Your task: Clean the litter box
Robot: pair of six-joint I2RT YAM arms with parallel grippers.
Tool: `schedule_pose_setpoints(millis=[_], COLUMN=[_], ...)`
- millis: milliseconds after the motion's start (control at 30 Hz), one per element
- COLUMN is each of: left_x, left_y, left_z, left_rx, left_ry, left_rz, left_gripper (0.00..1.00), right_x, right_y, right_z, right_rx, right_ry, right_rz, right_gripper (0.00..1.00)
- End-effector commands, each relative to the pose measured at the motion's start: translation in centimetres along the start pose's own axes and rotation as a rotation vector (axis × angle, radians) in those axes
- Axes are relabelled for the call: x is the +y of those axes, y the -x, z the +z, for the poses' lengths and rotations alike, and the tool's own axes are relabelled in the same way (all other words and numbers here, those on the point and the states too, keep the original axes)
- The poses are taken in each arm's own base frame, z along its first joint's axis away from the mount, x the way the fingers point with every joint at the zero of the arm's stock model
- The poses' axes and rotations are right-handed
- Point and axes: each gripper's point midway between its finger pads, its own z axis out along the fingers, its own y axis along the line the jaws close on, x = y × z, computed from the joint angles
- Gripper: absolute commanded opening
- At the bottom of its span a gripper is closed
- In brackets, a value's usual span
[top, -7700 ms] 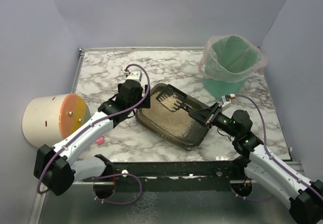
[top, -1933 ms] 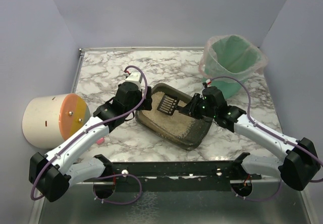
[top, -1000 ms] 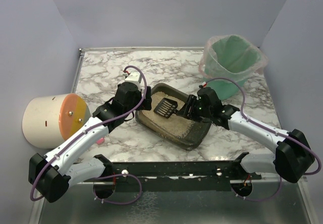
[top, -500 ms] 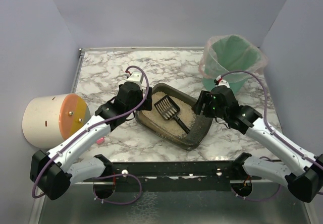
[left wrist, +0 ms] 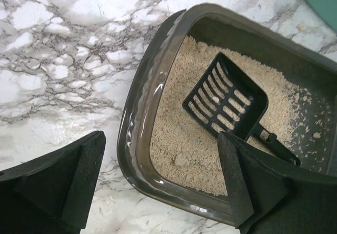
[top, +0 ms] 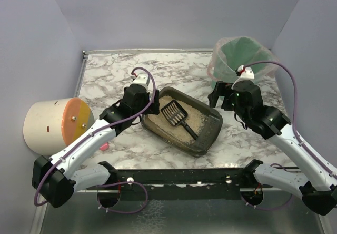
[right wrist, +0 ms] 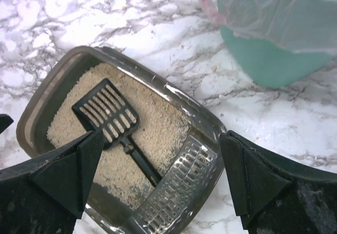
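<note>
The litter box (top: 210, 134), a shallow dark tray of beige litter, lies slantwise at the table's middle. A black slotted scoop (top: 177, 114) rests in it on the litter, its handle pointing to the near right; nothing holds it. My left gripper (top: 149, 107) hovers open over the box's left corner (left wrist: 138, 113), jaws wide and empty. A small pale clump (left wrist: 180, 160) sits in the litter between them. My right gripper (top: 221, 95) is open and empty, raised over the box's right end (right wrist: 210, 123), well clear of the scoop (right wrist: 105, 113).
A green bucket (top: 242, 60) lined with a clear bag stands at the back right, just behind the right gripper. A white cylinder with an orange face (top: 52, 123) lies off the table's left edge, a small pink thing (top: 104, 146) near it.
My right gripper opened, let go of the scoop's handle, and drew up and back to the right towards the bucket. The scoop now lies flat in the litter. The left arm barely moved.
</note>
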Motion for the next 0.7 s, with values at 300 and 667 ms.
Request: schedule_pose_setpoints(millis=[300,667], left_x=[-1.6,-6.0], left_y=[8.7,17.9], left_z=[-2.8,-8.2], left_rx=[-0.158,-0.374], left_ry=[-0.021,-0.219], left_rz=[0.071,0.007], left_gripper=[0.99,0.99], right_x=[-0.8,3.5], right_y=[8.6,12.7], right_z=[-3.4,-5.3], right_rx=[-0.273,-0.326], right_ry=[-0.057,0.146], right_rz=[0.042,-0.063], right_gripper=[1.0,1.0])
